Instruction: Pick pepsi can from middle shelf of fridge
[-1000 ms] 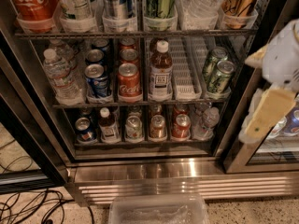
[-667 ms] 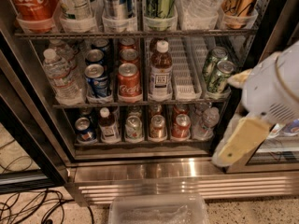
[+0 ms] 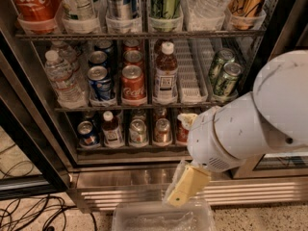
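Observation:
The fridge (image 3: 144, 177) stands open with its wire racks in view. On the middle shelf (image 3: 144, 106) the blue pepsi can (image 3: 100, 82) stands at the front of its lane, second from the left, with more blue cans behind it. A red Coca-Cola can (image 3: 133, 83) stands right beside it. My white arm (image 3: 245, 124) fills the lower right. My gripper (image 3: 186, 187), a tan piece, hangs low in front of the fridge base, well below and to the right of the pepsi can, touching nothing.
Water bottles (image 3: 61, 78), a brown drink bottle (image 3: 166, 76), an empty lane tray (image 3: 190, 76) and green cans (image 3: 224, 73) share the middle shelf. Cans and bottles fill the racks above and below. A clear plastic bin (image 3: 163, 219) and cables (image 3: 29, 211) lie on the floor.
My arm has swung in from the right edge, leftward and downward, and now covers the fridge's lower right. The cans have not moved.

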Controlling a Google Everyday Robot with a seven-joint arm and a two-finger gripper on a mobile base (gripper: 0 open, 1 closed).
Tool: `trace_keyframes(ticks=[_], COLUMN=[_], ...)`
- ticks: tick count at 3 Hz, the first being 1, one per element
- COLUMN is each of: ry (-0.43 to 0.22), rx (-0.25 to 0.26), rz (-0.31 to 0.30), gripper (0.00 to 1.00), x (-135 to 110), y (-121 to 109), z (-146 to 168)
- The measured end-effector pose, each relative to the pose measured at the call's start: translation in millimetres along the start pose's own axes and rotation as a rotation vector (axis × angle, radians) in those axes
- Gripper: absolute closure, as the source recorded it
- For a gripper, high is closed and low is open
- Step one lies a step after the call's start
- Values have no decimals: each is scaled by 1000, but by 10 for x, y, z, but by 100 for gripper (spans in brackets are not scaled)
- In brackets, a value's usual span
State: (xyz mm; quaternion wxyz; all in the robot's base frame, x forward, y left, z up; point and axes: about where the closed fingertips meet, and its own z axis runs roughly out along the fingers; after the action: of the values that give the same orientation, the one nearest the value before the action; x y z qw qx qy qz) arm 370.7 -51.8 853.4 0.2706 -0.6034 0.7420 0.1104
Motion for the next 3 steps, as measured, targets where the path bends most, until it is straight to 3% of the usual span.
trace_keyframes(ticks=[1,2,3], ry=[0,-51,-183], rx=[0,16,-3], rz=[0,10,10], gripper=[0,0,0], x=[0,-108,-400], y=[0,11,149], z=[0,199,723])
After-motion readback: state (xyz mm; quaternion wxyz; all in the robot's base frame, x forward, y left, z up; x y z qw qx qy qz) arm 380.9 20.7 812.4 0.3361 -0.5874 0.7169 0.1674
